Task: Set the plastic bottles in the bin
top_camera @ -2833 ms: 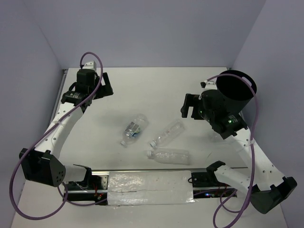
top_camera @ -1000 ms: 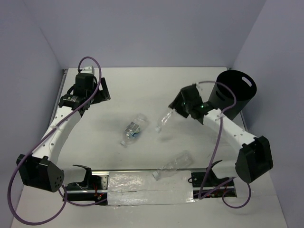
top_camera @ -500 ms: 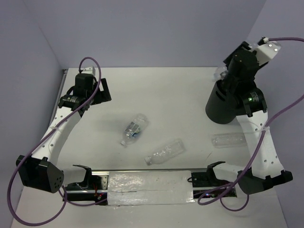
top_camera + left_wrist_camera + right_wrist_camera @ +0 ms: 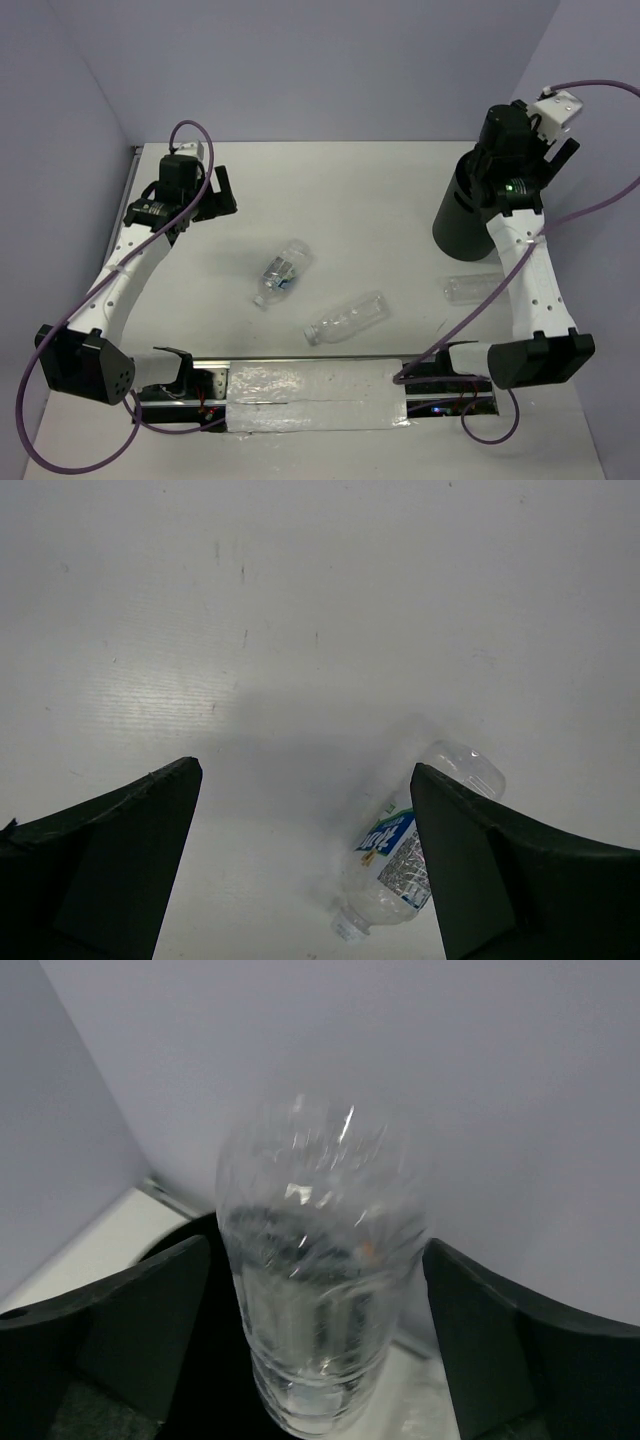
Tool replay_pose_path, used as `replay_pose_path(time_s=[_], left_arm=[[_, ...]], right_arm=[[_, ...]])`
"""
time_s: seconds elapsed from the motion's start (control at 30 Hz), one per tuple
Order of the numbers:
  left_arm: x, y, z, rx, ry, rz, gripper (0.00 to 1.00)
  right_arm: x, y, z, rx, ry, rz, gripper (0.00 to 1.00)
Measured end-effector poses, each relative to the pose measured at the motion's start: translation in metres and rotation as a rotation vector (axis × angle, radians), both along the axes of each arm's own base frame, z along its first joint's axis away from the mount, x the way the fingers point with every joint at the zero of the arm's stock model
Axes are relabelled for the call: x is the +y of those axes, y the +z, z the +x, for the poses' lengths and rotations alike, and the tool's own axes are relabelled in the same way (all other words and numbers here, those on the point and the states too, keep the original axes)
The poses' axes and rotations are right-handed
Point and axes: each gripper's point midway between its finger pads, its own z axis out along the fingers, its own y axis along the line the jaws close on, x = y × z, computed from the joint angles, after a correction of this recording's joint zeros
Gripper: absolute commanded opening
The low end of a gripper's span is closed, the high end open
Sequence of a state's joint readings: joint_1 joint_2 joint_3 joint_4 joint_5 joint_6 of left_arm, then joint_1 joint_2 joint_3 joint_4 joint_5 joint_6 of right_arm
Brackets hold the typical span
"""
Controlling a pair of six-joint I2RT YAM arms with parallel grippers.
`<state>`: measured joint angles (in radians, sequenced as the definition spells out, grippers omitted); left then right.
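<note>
Even, bright overhead light; soft shadows under the bottles on the white surface (image 4: 360, 190). Right-wrist bottle (image 4: 318, 1260) blurred, with glints.

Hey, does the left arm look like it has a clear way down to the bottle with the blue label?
Probably yes. The left gripper is open above bare table, the labelled bottle lies off to the right, and nothing sits between them.

**White counter boxed in by pale lavender walls**

A matte white counter (image 4: 350, 190) sits enclosed on three sides by plain lavender-grey walls (image 4: 300, 70) meeting at two back corners. Lighting is soft and even. Along the near edge runs a strip of crinkled silvery tape (image 4: 315, 398).
</note>
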<state>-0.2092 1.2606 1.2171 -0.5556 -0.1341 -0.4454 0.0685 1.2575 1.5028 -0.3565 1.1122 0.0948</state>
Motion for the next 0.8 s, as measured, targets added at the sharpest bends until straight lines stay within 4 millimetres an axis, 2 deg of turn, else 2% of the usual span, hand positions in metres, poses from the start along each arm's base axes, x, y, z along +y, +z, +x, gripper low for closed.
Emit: replay_pose_path(time_s=[0.07,0.17,0.3,0.37,0.43,0.5,0.57,0.67,0.8], left_arm=[[-0.001,0.0,0.0,0.0,-0.003,-0.002,0.99],[-0.002,-0.001,-0.001,0.006,-0.012,-0.007,0.99],[-0.004,-0.004,-0.001,0.017,-0.021,-0.013,0.99],[-0.005,-0.005,-0.001,0.021,-0.023,-0.014,0.99],[-0.006,-0.006,-0.001,0.026,-0.027,-0.016,0.99],[-0.007,-0.008,-0.001,0.033,-0.031,-0.018,0.99],[-0.009,-0.01,-0.002,0.042,-0.041,-0.022,0.99],[-0.013,-0.014,-0.004,0.059,-0.06,-0.025,0.99],[-0.023,-0.017,-0.009,0.072,-0.114,-0.014,0.98]], right_arm=[[0.0,-0.015,0.01,0.052,0.004,0.001,1.0],[0.005,-0.024,0.028,0.1,0.03,0.018,1.0],[0.026,-0.014,0.036,0.101,0.121,0.038,1.0],[0.052,-0.005,0.033,0.076,0.207,0.049,1.0],[0.089,0.0,0.024,0.056,0.334,0.069,1.0],[0.123,-0.006,0.009,0.048,0.456,0.107,1.0],[0.152,-0.026,-0.007,0.067,0.569,0.167,1.0],[0.178,-0.081,-0.029,0.161,0.663,0.262,1.0],[0.201,-0.167,-0.059,0.369,0.724,0.354,1.0]])
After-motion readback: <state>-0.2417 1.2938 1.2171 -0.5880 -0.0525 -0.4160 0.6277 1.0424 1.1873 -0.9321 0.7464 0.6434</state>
